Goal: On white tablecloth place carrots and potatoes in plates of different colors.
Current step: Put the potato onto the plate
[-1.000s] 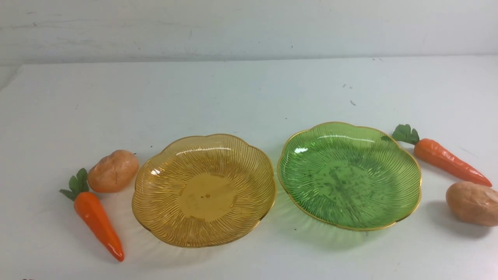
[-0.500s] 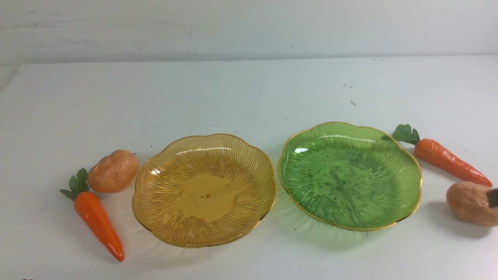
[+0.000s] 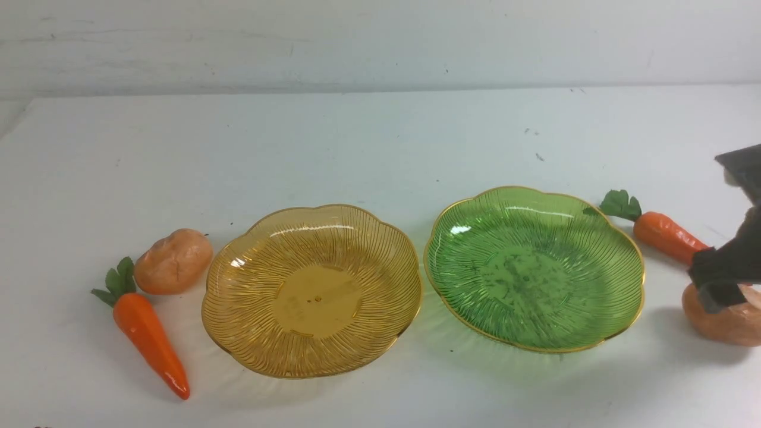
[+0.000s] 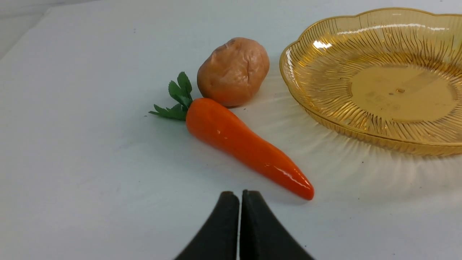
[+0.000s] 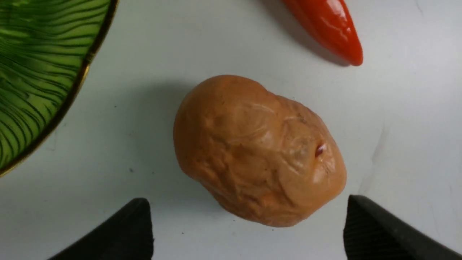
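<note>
2 plates (image 3: 312, 300) (image 3: 534, 282) lie between 2 carrot-and-potato pairs, the right potato (image 3: 722, 326) before its carrot (image 3: 666, 235).

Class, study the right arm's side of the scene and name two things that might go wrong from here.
The open right gripper hovers over the right-hand potato, whose lumpy, rounded skin might slip or roll as the jaws close.
The tip of the nearby carrot lies close to that potato, so a jaw coming down could nudge it.

Left claw (image 4: 240, 195) shut; right claw (image 5: 247, 216) wide open
</note>
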